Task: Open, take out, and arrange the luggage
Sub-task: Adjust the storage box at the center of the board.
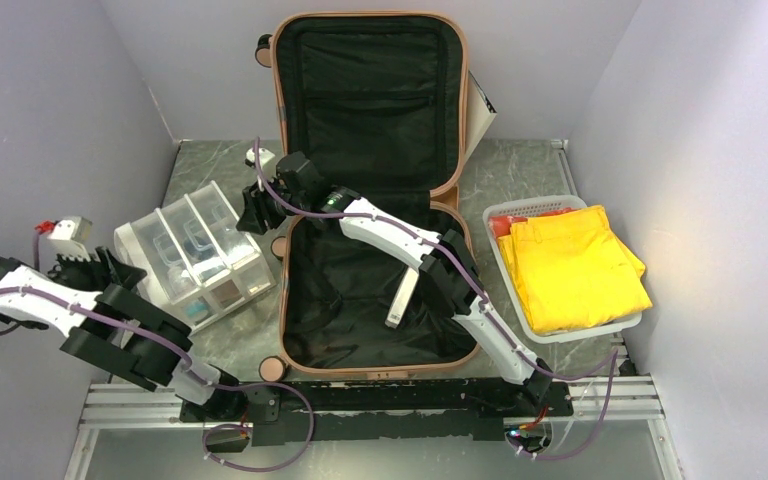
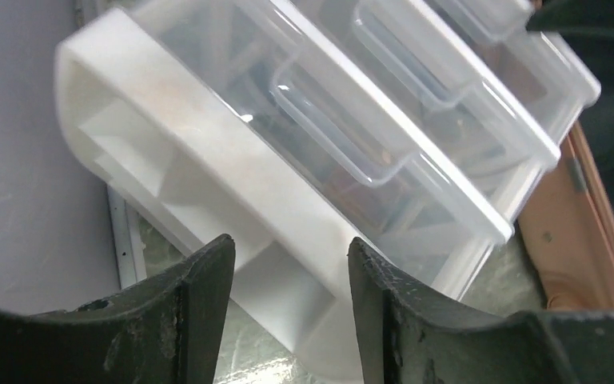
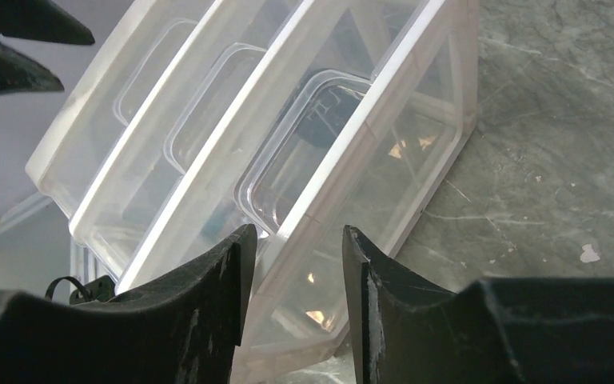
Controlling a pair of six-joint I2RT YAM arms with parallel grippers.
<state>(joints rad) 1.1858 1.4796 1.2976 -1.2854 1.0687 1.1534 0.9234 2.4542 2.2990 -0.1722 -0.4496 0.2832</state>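
The luggage (image 1: 365, 100) is lying open in the middle of the table (image 1: 520, 180). Its lid is standing upright toward 12 o'clock and its black-lined base is lying flat toward 6 o'clock. As far as I can see the base is holding only a slim white object, but the right arm is covering a part of it.

A clear drawer organiser (image 1: 195, 255) is standing on the table just beside the luggage, at its 9 o'clock. A white basket (image 1: 600, 328) with yellow clothes (image 1: 575, 265) is sitting at 3 o'clock.

The left gripper (image 2: 290, 252) is hovering at the organiser's 8 o'clock end, and its jaws are standing apart around the white frame without clamping it. The right gripper (image 3: 297, 236) is hanging at the 1 o'clock end with its jaws apart in the same way, a thin clear wall in the gap between them.

I judge that the arranging step is in hand and the organiser is being set in its place. The next move is asking the left gripper to close its jaws.
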